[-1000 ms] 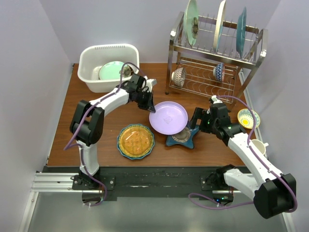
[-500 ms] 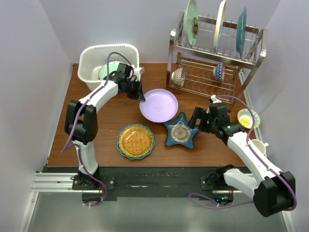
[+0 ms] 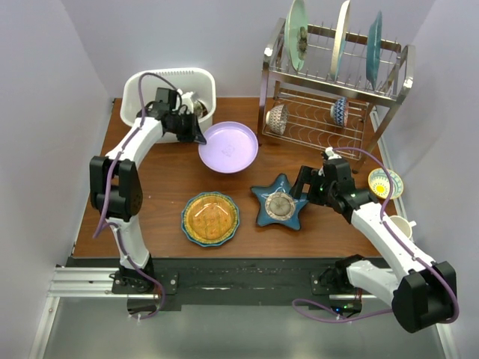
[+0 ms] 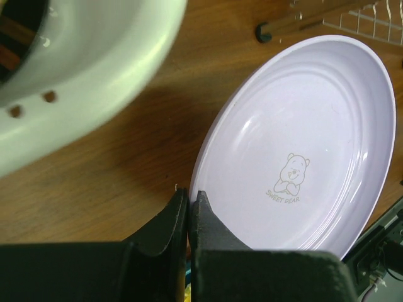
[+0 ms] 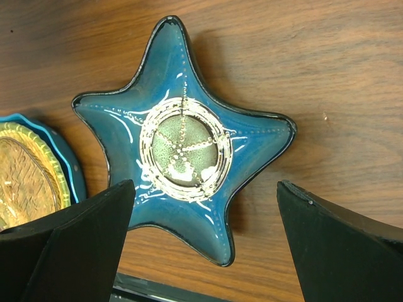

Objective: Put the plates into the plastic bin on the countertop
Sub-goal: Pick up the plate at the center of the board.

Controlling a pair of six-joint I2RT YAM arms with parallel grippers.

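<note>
Two plates are lying flat on the wooden surface [image 3: 165, 187] right now: the amber plate [image 3: 210, 218] with the blue-green rim near the front edge, and the blue star-shaped plate [image 3: 278, 202] just to its right, close but not touching as far as the overhead view is showing. The left end effector [image 3: 196, 135] is pinching the lavender plate [image 3: 228, 147] by its near rim, fingers squeezed tight on the edge in the left wrist view. The plate is hanging tilted over the wood with a shadow under it, just beside the right front corner of the white plastic bin [image 3: 142, 112], so not inside it yet. You can even read a little bear print [image 4: 291, 173] on the plate's face. The left arm [image 3: 150, 138] is blocking most of the bin's inside, so I can't tell what's in there. The right end effector [image 3: 303, 184] is hovering by the star plate's right side with its fingers spread wide, gripping nothing, and its wrist camera is looking straight down on the star. Further back, the steel dish rack [image 3: 333, 82] is holding three plates [image 3: 343, 34] upright on its top tier
</note>
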